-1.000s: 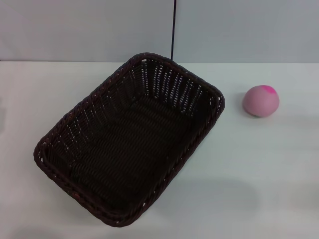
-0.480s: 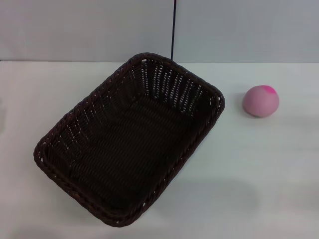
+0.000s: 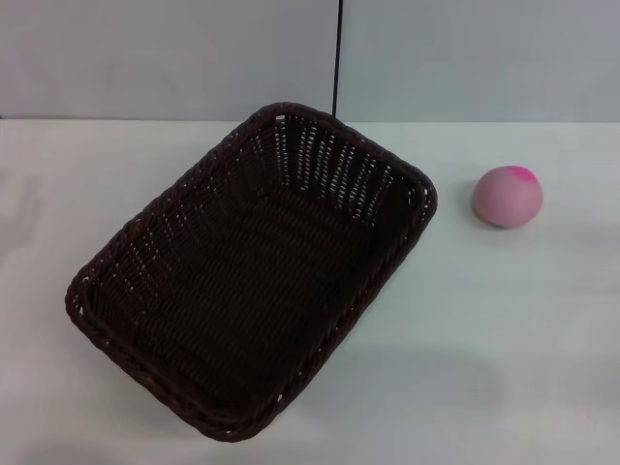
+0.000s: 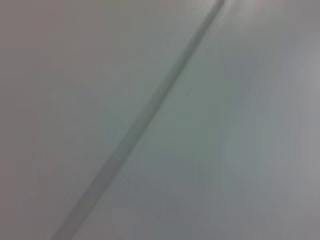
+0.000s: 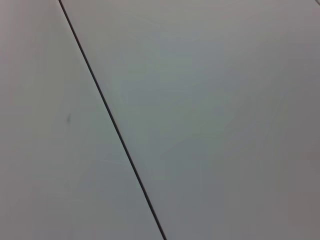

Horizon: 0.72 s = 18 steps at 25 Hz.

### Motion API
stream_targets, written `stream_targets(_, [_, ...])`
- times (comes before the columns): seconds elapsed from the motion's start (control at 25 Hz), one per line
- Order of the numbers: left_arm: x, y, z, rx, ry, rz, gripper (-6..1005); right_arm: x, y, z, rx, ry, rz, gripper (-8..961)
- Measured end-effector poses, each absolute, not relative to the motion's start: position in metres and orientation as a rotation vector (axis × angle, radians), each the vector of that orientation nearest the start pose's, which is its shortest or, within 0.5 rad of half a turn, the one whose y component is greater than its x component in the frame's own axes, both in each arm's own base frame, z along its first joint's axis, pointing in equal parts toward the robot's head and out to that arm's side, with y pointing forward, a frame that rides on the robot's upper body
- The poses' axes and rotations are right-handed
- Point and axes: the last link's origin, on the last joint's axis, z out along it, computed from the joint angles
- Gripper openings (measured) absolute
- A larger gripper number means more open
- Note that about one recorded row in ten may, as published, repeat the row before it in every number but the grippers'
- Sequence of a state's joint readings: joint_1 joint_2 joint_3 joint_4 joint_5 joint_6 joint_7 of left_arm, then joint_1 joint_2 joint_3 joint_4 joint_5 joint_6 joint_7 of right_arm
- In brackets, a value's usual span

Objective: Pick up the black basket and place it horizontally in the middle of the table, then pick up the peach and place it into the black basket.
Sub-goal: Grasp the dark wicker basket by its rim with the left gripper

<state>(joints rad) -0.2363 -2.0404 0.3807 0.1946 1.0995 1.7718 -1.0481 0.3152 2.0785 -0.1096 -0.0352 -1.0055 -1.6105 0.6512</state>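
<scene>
The black basket (image 3: 254,269) lies empty on the white table (image 3: 504,329), left of centre in the head view, turned diagonally with one short end toward the back wall. The peach (image 3: 507,196) sits on the table to the right of the basket, apart from it, pale pink with a magenta patch on top. Neither gripper shows in the head view. The left wrist view and the right wrist view show only a plain pale surface with a seam; no fingers appear in them.
A grey wall (image 3: 145,58) rises behind the table's far edge, with a thin dark vertical line (image 3: 337,58) on it above the basket. A faint shadow lies on the table at the far left (image 3: 24,208).
The basket and the peach have not moved. The faint shadow at the table's far left edge has shifted a little.
</scene>
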Motion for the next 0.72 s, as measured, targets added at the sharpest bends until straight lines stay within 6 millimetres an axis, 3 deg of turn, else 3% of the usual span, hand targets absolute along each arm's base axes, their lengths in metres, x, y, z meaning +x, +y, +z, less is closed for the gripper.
stream_targets(0.28, [-0.320, 0.281, 0.122, -1.898, -0.841, -1.503, 553, 0.372, 0.260, 0.079, -1.071, 0.603, 1.136, 494])
stream_targets(0.36, [-0.307, 0.295, 0.126, -2.104, -0.912, -1.402, 562, 0.373, 0.260, 0.078, -1.071, 0.612, 1.131, 493])
stream_targets(0.72, [-0.280, 0.322, 0.128, -2.402, -0.967, -1.008, 606, 0.376, 0.260, 0.078, -1.060, 0.623, 1.122, 493])
